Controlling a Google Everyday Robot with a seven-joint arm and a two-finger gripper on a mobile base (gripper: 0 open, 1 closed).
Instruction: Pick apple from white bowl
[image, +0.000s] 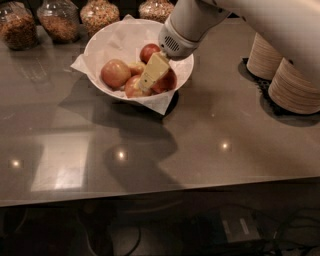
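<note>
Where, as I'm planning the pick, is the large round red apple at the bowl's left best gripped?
Grip the large round red apple across its widest middle from above: its top is bare, other apples crowd its right. The gripper hangs over them inside the wide white bowl.

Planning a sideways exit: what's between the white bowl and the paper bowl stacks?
Only bare table between bowl and stacks, in the camera view. The hand is down inside the bowl.

A kitchen or snack counter: jars of dry food, stacked paper bowls, a fruit bowl on the desk; jaws down in that bowl.
</note>
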